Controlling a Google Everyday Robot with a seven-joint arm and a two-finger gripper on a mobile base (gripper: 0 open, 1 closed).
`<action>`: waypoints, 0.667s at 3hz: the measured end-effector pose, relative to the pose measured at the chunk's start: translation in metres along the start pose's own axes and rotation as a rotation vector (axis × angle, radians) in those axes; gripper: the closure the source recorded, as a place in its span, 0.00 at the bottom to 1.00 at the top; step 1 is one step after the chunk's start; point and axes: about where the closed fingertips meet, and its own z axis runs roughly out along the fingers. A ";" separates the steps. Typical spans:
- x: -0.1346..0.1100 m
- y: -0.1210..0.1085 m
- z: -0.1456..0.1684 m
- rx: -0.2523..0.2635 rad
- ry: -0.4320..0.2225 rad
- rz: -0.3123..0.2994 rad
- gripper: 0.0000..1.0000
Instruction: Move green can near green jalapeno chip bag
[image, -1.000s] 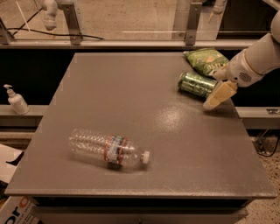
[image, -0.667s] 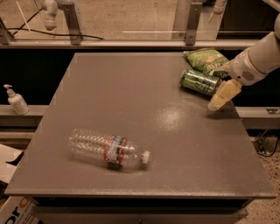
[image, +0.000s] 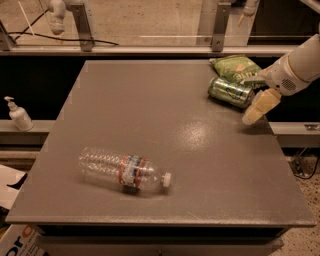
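The green can (image: 230, 91) lies on its side at the far right of the grey table (image: 165, 130). It touches the near edge of the green jalapeno chip bag (image: 235, 67), which lies flat by the table's far right corner. My gripper (image: 253, 100) reaches in from the right at the can's right end. It is open, with the pale near finger (image: 260, 106) standing a little clear of the can. The far finger is in front of the bag.
A clear plastic water bottle (image: 125, 172) lies on its side at the front left of the table. A white pump bottle (image: 19, 115) stands on a ledge left of the table. A railing with metal posts (image: 220, 25) runs behind the far edge.
My gripper has moved a little to the right. The can has shifted slightly right and further back, closer to the chip bag. The water bottle has not moved.
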 end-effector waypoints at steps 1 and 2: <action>0.000 0.000 0.000 0.001 0.000 0.000 0.00; 0.015 -0.003 -0.019 0.008 -0.031 0.042 0.00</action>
